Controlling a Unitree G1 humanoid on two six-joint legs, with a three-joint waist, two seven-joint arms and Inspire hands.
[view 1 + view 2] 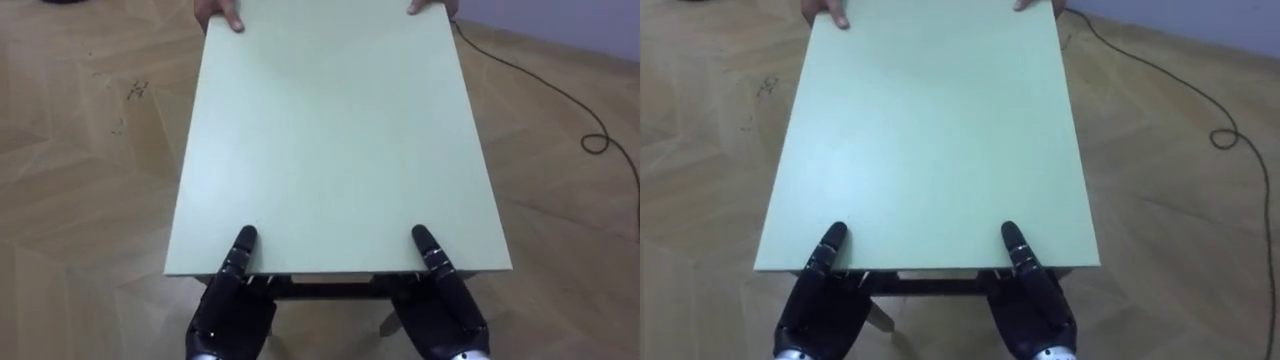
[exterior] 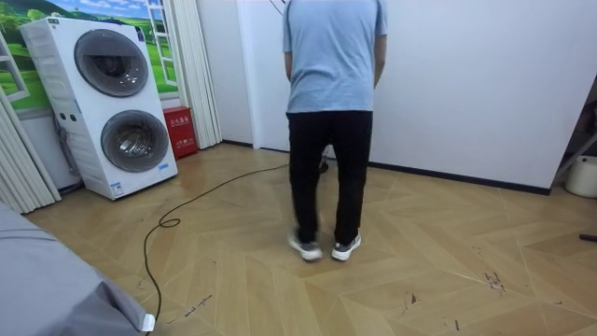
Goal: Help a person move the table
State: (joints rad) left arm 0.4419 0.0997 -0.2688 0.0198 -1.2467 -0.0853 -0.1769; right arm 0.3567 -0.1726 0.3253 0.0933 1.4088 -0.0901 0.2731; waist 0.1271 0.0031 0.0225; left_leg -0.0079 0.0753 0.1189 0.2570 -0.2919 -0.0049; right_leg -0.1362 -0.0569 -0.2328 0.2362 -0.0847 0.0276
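Observation:
A table with a pale green top (image 1: 330, 130) stretches away from me over the wooden floor. My left hand (image 1: 232, 305) and right hand (image 1: 440, 305) grip its near edge, each with the thumb lying on top and the rest of the hand under the board. At the far edge a person's hands (image 1: 222, 17) hold the two corners. In the room view the person (image 2: 331, 93) stands with their back to the camera, in a light blue shirt and black trousers.
A dark cable (image 1: 560, 95) snakes over the floor to the right of the table. In the room view, stacked white washing machines (image 2: 112, 103) and a red box (image 2: 179, 131) stand at the left wall; a white wall (image 2: 466, 84) lies behind the person.

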